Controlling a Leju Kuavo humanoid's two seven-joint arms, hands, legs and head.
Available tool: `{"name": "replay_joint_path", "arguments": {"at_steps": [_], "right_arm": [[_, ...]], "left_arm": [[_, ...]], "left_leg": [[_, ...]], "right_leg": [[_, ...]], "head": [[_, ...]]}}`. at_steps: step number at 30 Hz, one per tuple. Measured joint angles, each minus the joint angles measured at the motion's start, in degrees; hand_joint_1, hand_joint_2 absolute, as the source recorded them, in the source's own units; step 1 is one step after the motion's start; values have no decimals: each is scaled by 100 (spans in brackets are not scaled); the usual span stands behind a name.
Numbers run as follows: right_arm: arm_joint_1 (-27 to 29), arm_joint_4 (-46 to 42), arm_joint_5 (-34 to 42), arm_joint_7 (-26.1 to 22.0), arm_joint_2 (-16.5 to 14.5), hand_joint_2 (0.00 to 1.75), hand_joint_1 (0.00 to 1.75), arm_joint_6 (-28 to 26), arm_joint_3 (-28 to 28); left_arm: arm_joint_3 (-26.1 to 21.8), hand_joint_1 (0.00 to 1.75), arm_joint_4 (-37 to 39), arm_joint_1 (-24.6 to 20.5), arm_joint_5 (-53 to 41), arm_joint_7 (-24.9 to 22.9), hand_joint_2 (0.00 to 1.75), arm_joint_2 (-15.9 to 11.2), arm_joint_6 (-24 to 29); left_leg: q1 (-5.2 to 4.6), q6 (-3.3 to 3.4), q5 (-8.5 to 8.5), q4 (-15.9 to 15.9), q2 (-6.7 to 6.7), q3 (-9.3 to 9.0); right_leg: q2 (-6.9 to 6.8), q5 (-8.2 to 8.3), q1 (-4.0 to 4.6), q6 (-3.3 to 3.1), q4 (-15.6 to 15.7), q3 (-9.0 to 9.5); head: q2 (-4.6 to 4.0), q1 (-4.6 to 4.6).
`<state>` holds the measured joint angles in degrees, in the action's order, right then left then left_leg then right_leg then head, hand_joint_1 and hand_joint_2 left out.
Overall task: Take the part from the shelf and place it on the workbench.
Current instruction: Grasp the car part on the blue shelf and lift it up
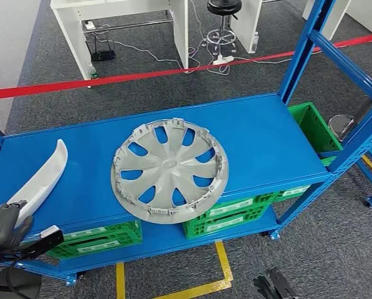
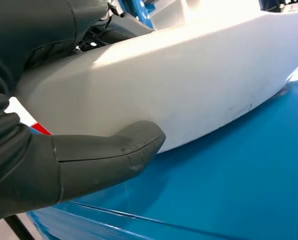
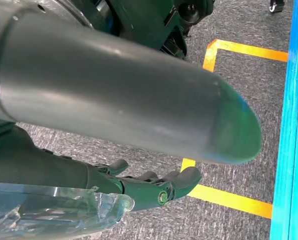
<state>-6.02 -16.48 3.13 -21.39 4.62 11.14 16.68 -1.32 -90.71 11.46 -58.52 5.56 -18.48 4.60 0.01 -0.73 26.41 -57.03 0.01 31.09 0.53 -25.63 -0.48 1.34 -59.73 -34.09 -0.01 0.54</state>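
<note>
Our left hand point(image 1: 5, 224) grips the near end of the white trim point(image 1: 42, 177) at the left front edge of the blue shelf point(image 1: 263, 137); the left wrist view shows the thumb point(image 2: 113, 155) pressed flat against the trim's point(image 2: 177, 85) pale face, dark fingers curled over its far side. Our right hand point(image 3: 154, 187) hangs below the shelf's height over grey carpet and yellow floor tape point(image 3: 230, 200), its fingers lying nearly straight and slightly apart, nothing in them.

We count two parts on the shelf: one trim and one hubcap point(image 1: 169, 169). The trim is a long, narrow, gently curved strip, smooth and off-white, with faint scuffs near its lower edge; it lies on the shelf, running from the hand away toward the back. The hubcap, silver-grey with curved spokes and clips around its rim, lies flat at mid-shelf, well apart from the trim. Several green crates point(image 1: 104, 237) sit on the tier beneath. A red tape point(image 1: 127, 78) stretches across the floor behind.
</note>
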Motion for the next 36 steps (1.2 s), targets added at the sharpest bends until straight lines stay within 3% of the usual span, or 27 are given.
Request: {"name": "replay_joint_path", "arguments": {"at_steps": [10, 17, 26, 31, 36], "right_arm": [[30, 0, 22, -66, -1, 0, 0, -52, 0], [54, -11, 125, -320, -16, 0, 0, -66, -16], [67, -31, 137, -398, -39, 0, 0, -79, -27], [97, -81, 162, -678, -60, 0, 0, -92, -63], [127, -220, 185, -921, -127, 0, 0, -121, -164]], "left_arm": [[-10, 175, -312, 213, 43, 130, 175, 245, 302], [19, 175, -1002, 495, 432, 446, 175, 508, 628], [51, 175, -1496, 673, 543, 488, 175, 722, 684], [65, 175, -1745, 896, 1296, 971, 175, 909, 727], [113, 175, -2302, 1455, 1173, 1328, 175, 1069, 1250]], "left_leg": [[0, 0, 0, 0, 0, 0], [0, 2, 2, 0, 0, 1], [0, 4, 3, 0, 0, 3], [-4, 8, 6, -2, 3, 3], [-15, 26, 18, -6, 6, 5]], "right_leg": [[1, 0, 0, 0, 1, -2], [1, 0, 0, 0, 2, -2], [1, 0, 0, 0, 2, -2], [5, 2, -5, 3, 5, 0], [5, 4, -17, 10, 23, 2]], "head": [[0, 0], [-1, -1], [0, -1], [0, 0], [1, -1]]}}
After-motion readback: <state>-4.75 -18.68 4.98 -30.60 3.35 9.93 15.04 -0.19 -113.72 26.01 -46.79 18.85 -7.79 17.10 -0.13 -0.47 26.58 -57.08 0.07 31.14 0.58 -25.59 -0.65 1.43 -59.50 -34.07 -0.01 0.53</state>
